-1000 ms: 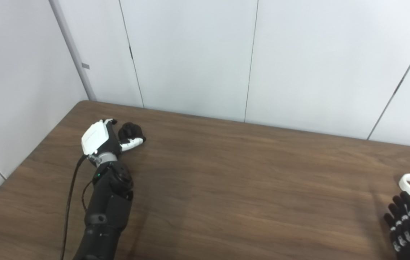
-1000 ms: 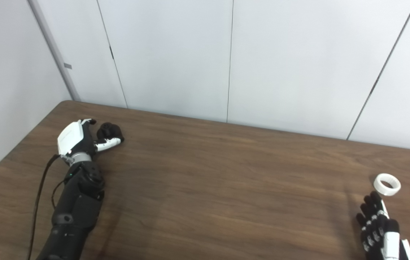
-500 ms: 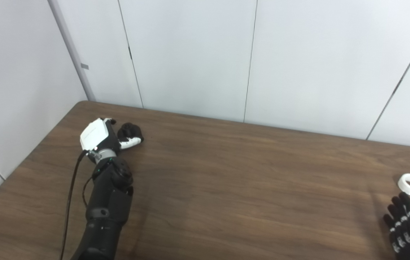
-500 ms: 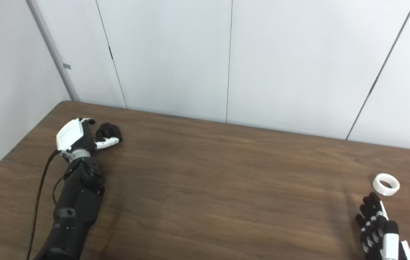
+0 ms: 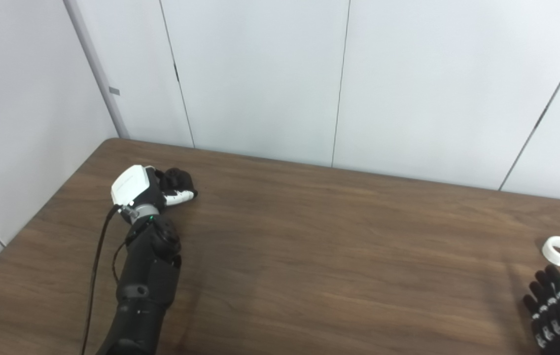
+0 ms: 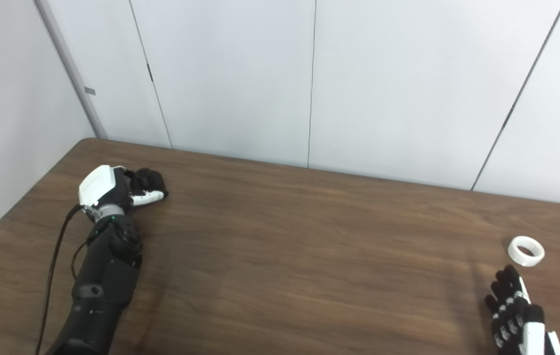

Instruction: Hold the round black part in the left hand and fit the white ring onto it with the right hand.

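A dark wooden table [image 5: 309, 256] stands against white wall panels [image 5: 260, 74]. At its far left corner, the left hand [image 5: 147, 190] is clenched around the round black part [image 5: 177, 178], gripping it at the tabletop. At the right edge, the right hand [image 6: 514, 308] hovers released, fingers spread. The white ring [image 6: 526, 250] lies flat just beyond its fingertips, untouched.
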You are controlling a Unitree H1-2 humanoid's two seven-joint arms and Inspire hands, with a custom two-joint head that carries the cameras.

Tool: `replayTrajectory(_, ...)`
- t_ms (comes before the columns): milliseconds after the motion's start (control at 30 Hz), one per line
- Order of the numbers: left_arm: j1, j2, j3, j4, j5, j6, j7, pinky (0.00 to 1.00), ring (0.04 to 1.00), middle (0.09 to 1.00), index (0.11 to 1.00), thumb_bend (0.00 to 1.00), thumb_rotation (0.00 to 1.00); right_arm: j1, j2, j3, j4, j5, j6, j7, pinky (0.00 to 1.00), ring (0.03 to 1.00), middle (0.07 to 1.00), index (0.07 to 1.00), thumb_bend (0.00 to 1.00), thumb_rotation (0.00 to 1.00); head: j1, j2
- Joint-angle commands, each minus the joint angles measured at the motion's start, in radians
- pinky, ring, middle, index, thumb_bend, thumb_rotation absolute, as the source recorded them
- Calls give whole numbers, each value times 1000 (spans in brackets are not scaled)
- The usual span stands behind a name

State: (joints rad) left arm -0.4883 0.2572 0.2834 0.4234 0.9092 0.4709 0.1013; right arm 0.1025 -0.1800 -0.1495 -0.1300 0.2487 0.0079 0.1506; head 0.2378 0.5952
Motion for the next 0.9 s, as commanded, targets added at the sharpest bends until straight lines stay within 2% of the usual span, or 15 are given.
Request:
replayTrajectory(0, -48, 14, 6, -15, 43, -1, 5, 1000, 972, 895, 710, 878, 360, 16, 2, 1, -7, 0, 17, -7, 1000, 1000, 990, 983, 635, 1000, 0, 0)
replayTrajectory(500, -48, 14, 14, -9, 48, -1, 7, 986, 953, 886, 705, 860, 317, 19, 5, 3, -18, -5, 33, -15, 1000, 1000, 990, 982, 643, 1000, 1, 4)
replayTrajectory(767, -41, 28, -13, -19, -20, -2, 47, 963, 928, 850, 669, 831, 240, 23, 4, 7, -18, -8, 30, -12, 1000, 1000, 991, 982, 636, 1000, -2, 3)
replayTrajectory(867, -41, 41, -34, -13, -51, -1, 57, 950, 910, 833, 630, 780, 202, 25, 6, 8, -19, -2, 29, -10, 1000, 1000, 995, 988, 624, 1000, -4, 2)
